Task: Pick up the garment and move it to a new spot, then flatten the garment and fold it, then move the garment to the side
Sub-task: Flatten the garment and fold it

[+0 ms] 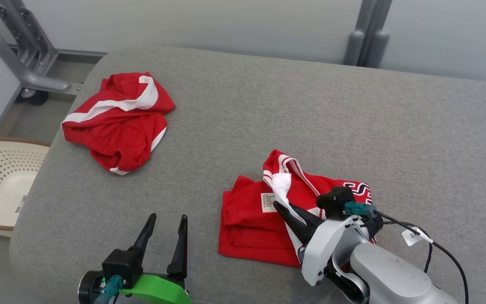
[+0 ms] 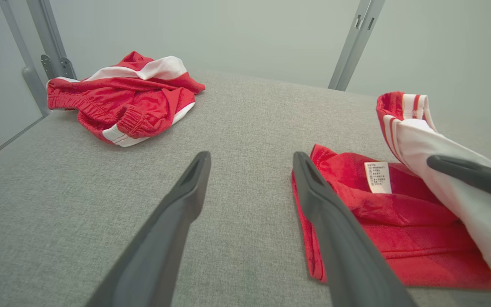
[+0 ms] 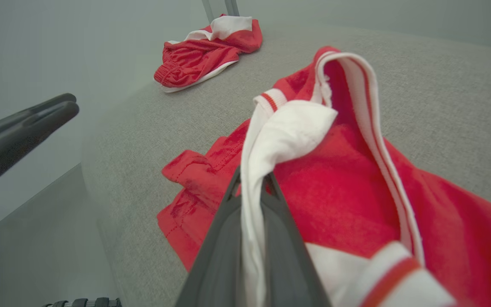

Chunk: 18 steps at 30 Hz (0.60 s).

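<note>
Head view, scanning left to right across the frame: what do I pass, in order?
In order: white basket → crumpled red shorts → left tool → red shirt. The right tool overlaps the shirt, so it is left out.

right jaws pinching red garment (image 1: 247,223), left jaws apart, grey tabletop (image 1: 310,105)

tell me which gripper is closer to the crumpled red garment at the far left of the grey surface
Left. The left gripper hangs open, short of the crumpled garment, apart from it. The right gripper is farther off, shut on the red shirt.
</note>
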{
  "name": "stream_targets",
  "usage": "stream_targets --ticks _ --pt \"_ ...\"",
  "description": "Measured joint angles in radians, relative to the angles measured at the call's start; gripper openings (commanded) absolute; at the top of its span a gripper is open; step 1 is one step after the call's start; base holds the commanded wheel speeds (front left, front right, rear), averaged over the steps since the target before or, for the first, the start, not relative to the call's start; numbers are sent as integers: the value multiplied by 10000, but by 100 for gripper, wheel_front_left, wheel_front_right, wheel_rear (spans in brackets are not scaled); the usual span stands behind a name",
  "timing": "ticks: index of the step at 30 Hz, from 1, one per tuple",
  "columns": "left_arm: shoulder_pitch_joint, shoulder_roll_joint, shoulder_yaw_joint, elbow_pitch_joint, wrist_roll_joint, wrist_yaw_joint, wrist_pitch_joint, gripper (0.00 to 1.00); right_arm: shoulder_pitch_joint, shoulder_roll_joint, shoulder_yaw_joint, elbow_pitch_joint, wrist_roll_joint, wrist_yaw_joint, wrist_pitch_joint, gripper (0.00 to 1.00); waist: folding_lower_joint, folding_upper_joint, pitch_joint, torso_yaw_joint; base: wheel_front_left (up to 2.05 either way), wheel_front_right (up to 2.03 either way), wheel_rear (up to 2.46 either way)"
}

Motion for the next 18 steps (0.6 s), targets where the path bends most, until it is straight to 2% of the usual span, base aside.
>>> stream_targets --ticks 6,7,8,9,14,18 --pt "4 2 -222 0 -142 44 -2 100 -457 384 426 746 115 0 -86 0 -1 0 77 605 0 0 0" --pt "4 2 -249 0 -196 54 -2 100 -512 454 449 872 176 0 -90 13 -1 0 88 681 0 0 0" --pt "4 2 -267 0 -207 58 -2 100 -571 516 470 1074 242 0 -67 51 -1 0 100 749 0 0 0" --pt "4 2 -282 2 -222 73 -2 100 -638 556 497 1267 270 0 -15 100 -1 0 112 806 0 0 0" --pt "4 2 -222 4 -274 117 -2 100 -974 815 443 1377 569 0 -445 100 -1 0 176 818 0 0 0" --pt "4 0 -121 -25 -278 150 -2 100 -1071 775 104 598 972 2 -807 100 -1 0 165 552 0 0 0"
